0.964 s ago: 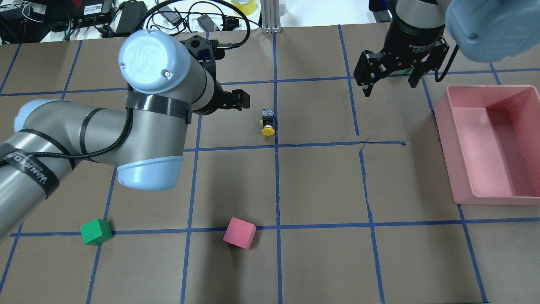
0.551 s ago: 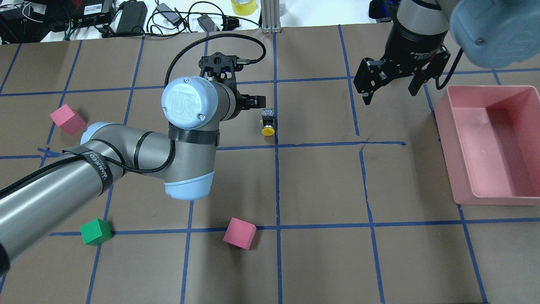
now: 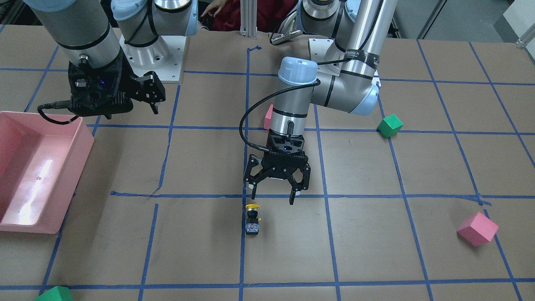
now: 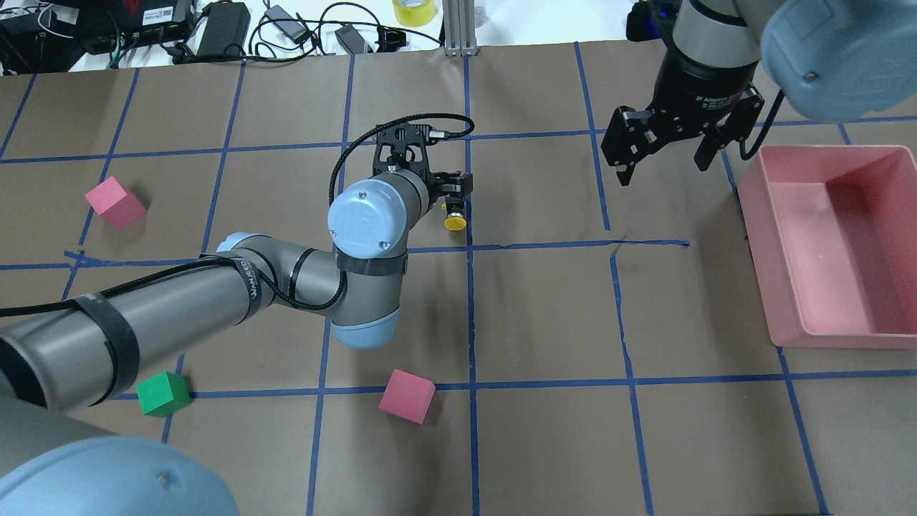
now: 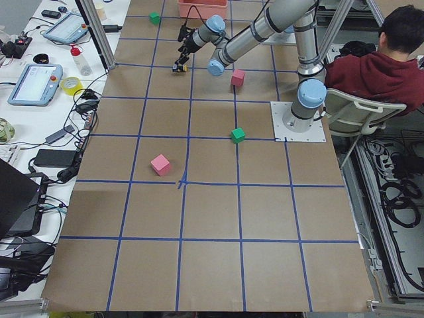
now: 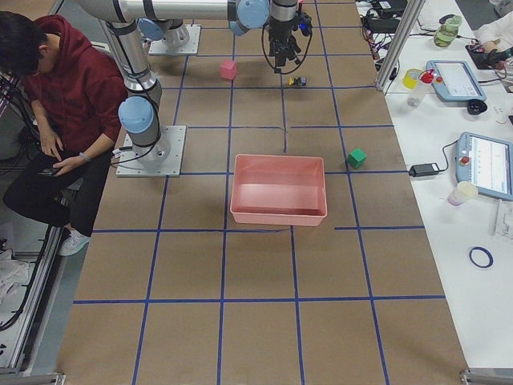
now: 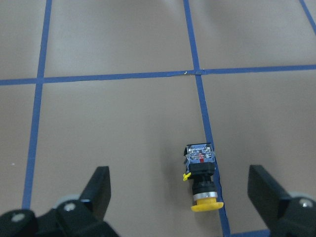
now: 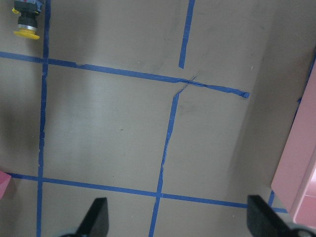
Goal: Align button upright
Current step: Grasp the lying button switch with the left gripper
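The button (image 3: 252, 219) lies on its side on the brown paper, yellow cap toward the robot base, beside a blue tape line. It also shows in the overhead view (image 4: 453, 215), the left wrist view (image 7: 201, 180) and the right wrist view's top-left corner (image 8: 27, 19). My left gripper (image 3: 272, 198) is open and empty, hovering well above and on the robot's side of the button. In the left wrist view the button lies between the two fingers, nearer the right one. My right gripper (image 4: 663, 161) is open and empty, high at the far right.
A pink bin (image 4: 838, 338) stands at the table's right edge. One pink cube (image 4: 407, 395) and a green cube (image 4: 163, 393) sit near the front. Another pink cube (image 4: 114, 203) is at the left. Cables and devices line the far edge.
My left arm has swung right and its open gripper has closed in over the button. The button and the right gripper have stayed nearly still.
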`<state>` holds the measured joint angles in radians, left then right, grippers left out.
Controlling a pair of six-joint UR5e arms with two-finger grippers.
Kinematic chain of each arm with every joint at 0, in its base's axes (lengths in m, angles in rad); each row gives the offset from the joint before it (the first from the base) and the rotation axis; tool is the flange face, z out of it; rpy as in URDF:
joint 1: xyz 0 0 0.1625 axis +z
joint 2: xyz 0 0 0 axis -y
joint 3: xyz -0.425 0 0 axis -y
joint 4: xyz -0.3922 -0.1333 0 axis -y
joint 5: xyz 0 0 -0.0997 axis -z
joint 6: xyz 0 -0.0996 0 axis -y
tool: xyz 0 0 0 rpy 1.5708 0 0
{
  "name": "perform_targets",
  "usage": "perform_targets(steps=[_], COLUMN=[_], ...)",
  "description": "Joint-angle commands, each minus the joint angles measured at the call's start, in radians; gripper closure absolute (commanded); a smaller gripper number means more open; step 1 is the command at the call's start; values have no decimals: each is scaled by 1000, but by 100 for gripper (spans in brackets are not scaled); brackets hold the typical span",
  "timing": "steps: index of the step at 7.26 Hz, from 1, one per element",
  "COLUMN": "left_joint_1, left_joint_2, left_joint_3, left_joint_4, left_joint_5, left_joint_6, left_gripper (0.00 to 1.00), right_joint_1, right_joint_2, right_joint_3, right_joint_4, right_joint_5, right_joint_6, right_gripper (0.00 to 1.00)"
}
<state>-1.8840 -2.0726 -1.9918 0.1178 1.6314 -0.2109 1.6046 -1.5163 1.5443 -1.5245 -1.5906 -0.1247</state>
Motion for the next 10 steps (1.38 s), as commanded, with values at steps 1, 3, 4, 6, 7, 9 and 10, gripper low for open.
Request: perform_targets(steps=[1, 3, 4, 6, 7, 9, 10], left_joint_1=[-32, -67, -67, -73, -73, -76, -81], left_joint_2=[-101, -139, -162, -190, -198, -204, -205], left_joint_3=[2, 5, 4, 4, 5, 4, 4], left_joint_4=[135, 143, 175, 203, 206, 206, 206], left_joint_5=[30, 77, 88, 90, 90, 90, 90], left_joint_6=[-34, -79, -79, -79, -77, -77, -77], left_gripper=[0, 0, 0, 6, 6, 6, 13], right_joint_1=[-2, -2, -2, 0, 1, 3, 5], right_joint_2=[-7, -9, -9, -9, -10, -22, -27], right_joint_3=[0, 0, -9, -12, -13, -6, -4], right_joint_4=[3, 7, 6, 3, 0, 10, 9], right_joint_5=[-2, -9, -11, -37, -43, -63, -51], right_joint_6=[-4, -3, -3, -4, 0, -1, -4], right_gripper=[0, 0, 0, 0, 0, 0, 0])
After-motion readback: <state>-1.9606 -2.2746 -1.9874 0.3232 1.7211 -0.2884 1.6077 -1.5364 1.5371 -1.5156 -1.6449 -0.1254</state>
